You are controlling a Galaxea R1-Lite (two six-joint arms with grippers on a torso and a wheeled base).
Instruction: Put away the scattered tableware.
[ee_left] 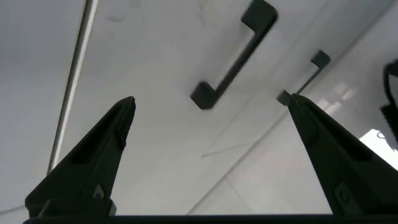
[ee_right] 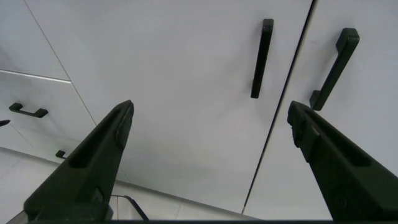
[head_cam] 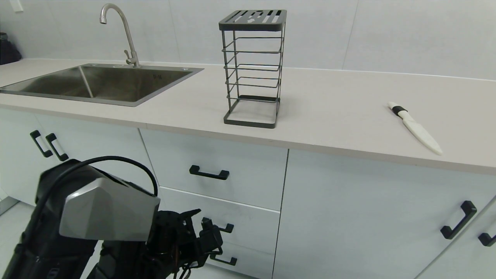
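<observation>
White knife (head_cam: 414, 127), black-banded handle, lies well right of tall dark wire rack (head_cam: 252, 69). Left gripper (ee_left: 210, 102), right gripper (ee_right: 211, 107): fingers spread, empty, bases cut off.

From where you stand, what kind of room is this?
Probably a kitchen: a steel sink with a tap set in a countertop, a slotted rack, and a white knife lying on it.

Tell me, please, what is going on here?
Nothing is being handled yet. A white knife lies on the counter, to the right of a wire rack; a sink is at the left. The left gripper and right gripper are open and empty, low before the cabinets.
</observation>
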